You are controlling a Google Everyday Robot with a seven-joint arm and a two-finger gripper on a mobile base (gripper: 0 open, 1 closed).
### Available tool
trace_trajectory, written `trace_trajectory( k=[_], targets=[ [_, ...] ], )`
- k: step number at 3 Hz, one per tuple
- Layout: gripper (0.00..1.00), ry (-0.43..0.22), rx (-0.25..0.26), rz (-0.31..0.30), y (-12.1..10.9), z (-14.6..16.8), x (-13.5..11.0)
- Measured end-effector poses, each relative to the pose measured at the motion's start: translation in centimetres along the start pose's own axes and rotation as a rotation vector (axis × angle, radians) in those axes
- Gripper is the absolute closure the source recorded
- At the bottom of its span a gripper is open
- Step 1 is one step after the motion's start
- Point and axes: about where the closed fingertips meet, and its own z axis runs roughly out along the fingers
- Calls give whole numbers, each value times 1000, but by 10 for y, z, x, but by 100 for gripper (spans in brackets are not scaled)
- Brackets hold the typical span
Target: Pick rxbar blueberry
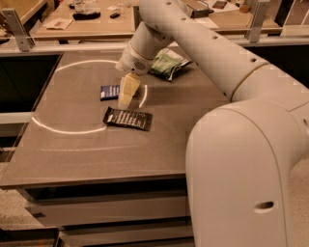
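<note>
The rxbar blueberry (109, 91) is a small flat navy-blue wrapper lying on the grey table (72, 144), left of centre. My gripper (125, 100) hangs from the white arm with yellowish fingers (128, 89) pointing down. It is just right of the blue bar, over its right end, and partly covers it. A larger dark brown bar wrapper (128, 118) lies just below the gripper.
A crinkled green bag (168, 62) lies at the back right of the table. A white arc is marked on the tabletop (63, 129). My large white arm and base fill the right side. A second table with small items (87, 14) stands behind.
</note>
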Motion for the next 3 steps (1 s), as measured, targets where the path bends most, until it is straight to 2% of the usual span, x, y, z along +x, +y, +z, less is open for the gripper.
trace_trajectory(
  k=[1, 2, 3],
  targets=[
    [0, 28, -20, 1, 3, 3, 9],
    [19, 41, -45, -3, 10, 8, 13],
    [41, 45, -49, -4, 11, 7, 13]
  ],
)
